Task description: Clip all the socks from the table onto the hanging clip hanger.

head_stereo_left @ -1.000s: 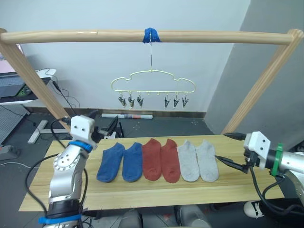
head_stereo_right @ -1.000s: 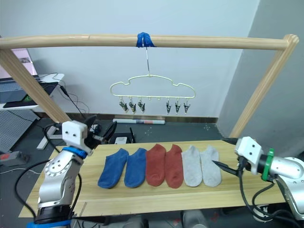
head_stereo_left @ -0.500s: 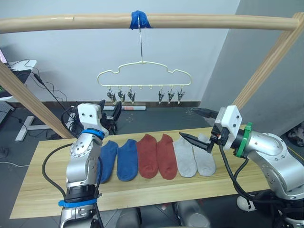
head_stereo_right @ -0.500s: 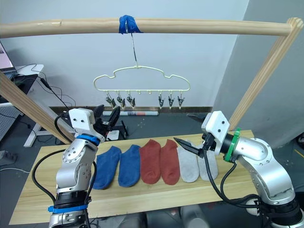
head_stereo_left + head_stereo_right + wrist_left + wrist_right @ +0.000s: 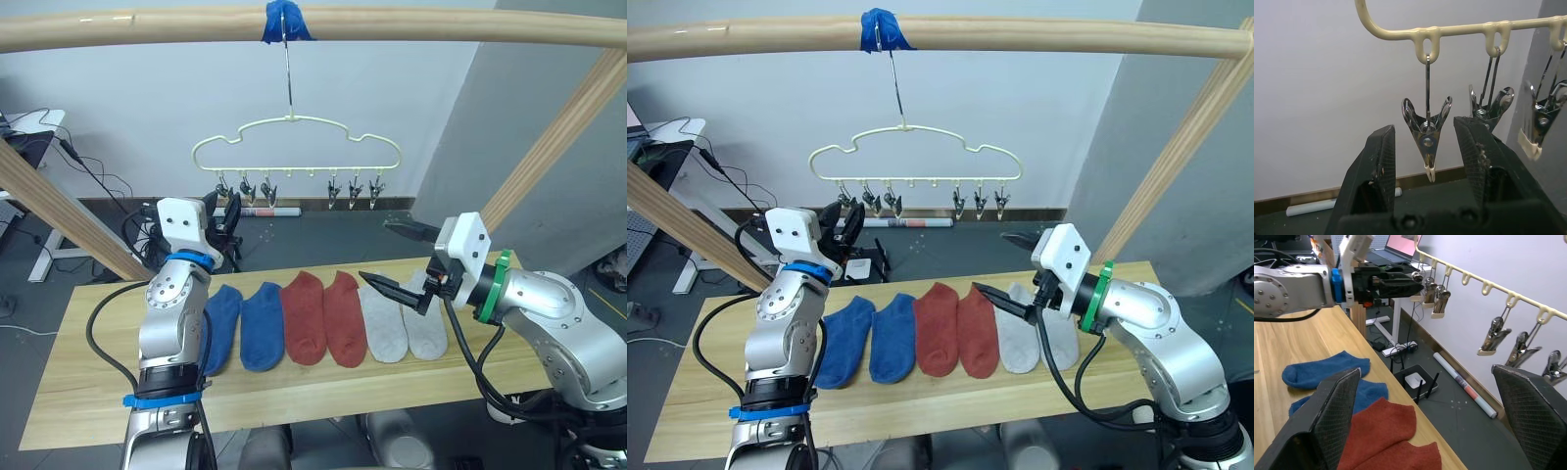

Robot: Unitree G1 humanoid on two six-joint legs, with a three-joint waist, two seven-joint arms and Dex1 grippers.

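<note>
Six socks lie in a row on the table (image 5: 78, 382): two blue socks (image 5: 263, 323), two rust-red socks (image 5: 304, 315) and two light grey socks (image 5: 384, 323). The pale yellow clip hanger (image 5: 294, 122) hangs from the top pole with a row of metal clips (image 5: 1427, 142). My left gripper (image 5: 223, 211) is open and raised just below the hanger's left clips; in the left wrist view one clip hangs between its fingers (image 5: 1376, 166). My right gripper (image 5: 374, 251) is open and empty, hovering above the grey socks.
A horizontal wooden pole (image 5: 441, 24) with blue tape (image 5: 282, 20) carries the hanger. Slanted poles stand at the left (image 5: 59, 211) and the right (image 5: 558, 137). Cables and a white tube (image 5: 269, 211) lie on the floor behind the table.
The camera has shifted. My right gripper rose from the table's right end and came in over the grey socks. My left gripper moved toward the hanger's left clips.
</note>
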